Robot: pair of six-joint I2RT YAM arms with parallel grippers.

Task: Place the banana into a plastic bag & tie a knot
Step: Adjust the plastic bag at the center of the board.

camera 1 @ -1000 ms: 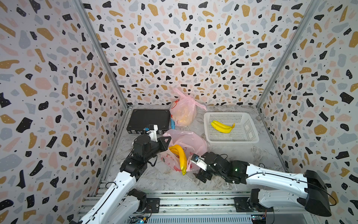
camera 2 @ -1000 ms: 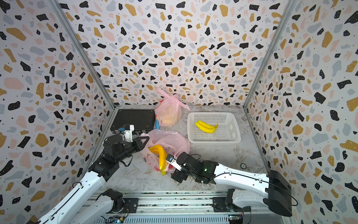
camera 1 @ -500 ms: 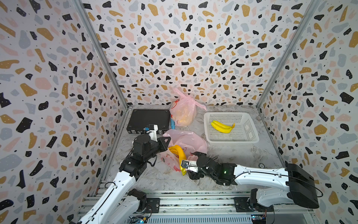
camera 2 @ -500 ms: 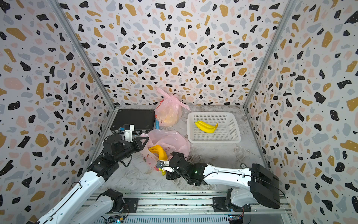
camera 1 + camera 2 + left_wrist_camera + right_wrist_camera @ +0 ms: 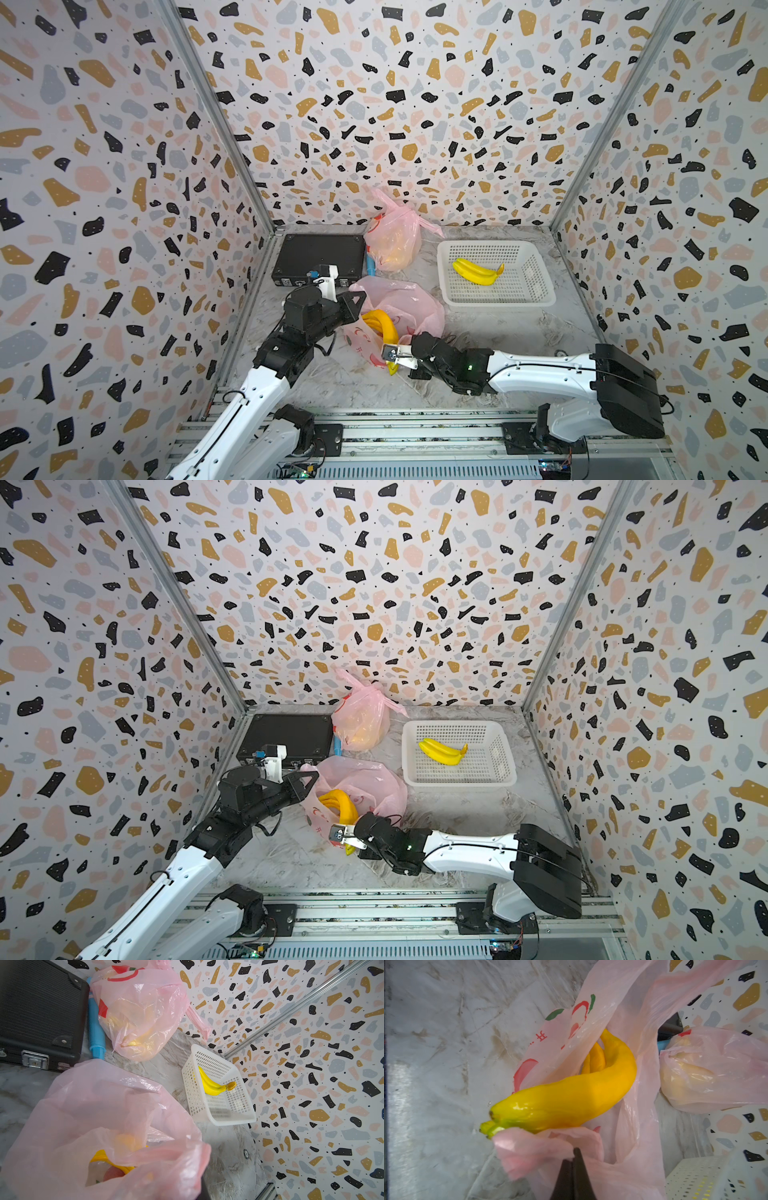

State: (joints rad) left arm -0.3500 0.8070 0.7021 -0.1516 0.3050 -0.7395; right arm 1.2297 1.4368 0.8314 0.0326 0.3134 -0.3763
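Note:
A yellow banana bunch [image 5: 384,328] [image 5: 343,806] [image 5: 571,1101] lies half inside an open pink plastic bag [image 5: 409,305] [image 5: 368,779] [image 5: 93,1105] in the middle of the floor, its free tips sticking out toward the front. My left gripper [image 5: 360,296] [image 5: 313,776] is shut on the bag's rim at its far-left side; in the left wrist view the pink film covers the jaws. My right gripper [image 5: 415,337] [image 5: 361,818] [image 5: 576,1153] is shut on a bunched fold of the bag's near rim, just beside the banana's free tips.
A knotted pink bag [image 5: 392,241] with fruit stands at the back wall. To its left lie a black case [image 5: 320,255] and a blue tube [image 5: 370,268]. A white basket [image 5: 540,286] at the back right holds another banana bunch [image 5: 476,270]. Patterned walls close three sides.
My right gripper has moved left to the bag's near rim and closed from wide open onto the plastic. The left gripper has kept its hold and place.

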